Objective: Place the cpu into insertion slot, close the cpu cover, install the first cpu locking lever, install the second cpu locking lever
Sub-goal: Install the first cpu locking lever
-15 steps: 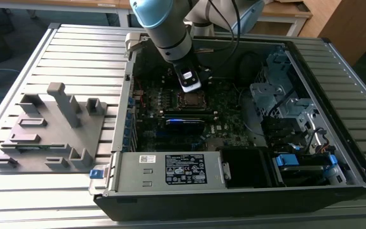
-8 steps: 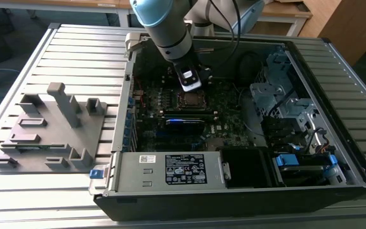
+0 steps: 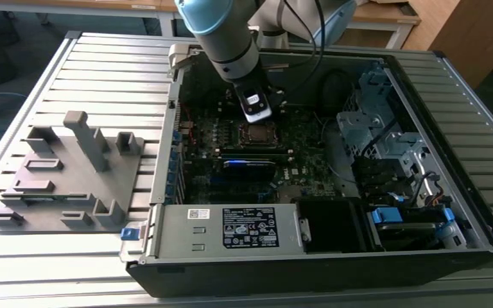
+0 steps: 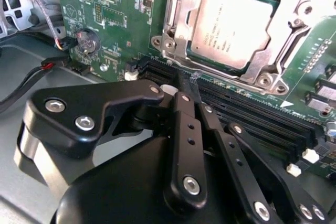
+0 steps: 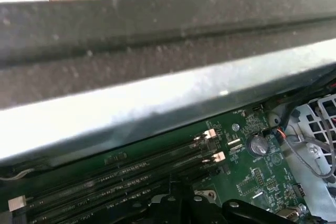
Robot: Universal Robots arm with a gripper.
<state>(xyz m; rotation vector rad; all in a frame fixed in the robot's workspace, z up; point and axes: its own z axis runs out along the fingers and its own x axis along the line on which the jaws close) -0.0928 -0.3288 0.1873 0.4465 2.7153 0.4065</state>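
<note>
Square silvery cpu (image 4: pixel 234 29) seated under metal-framed cpu cover (image 4: pixel 178 22), black pincer (image 4: pixel 185 88) near

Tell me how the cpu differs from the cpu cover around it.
The cpu is a solid, flat square with a pale matte metal top; the cpu cover is an open, shinier silvery frame with a square window. The cpu sits inside that window, the cover lying closed around its edges. The cover is the larger. Both are metal-coloured, square and lie flat on the green motherboard.
</note>
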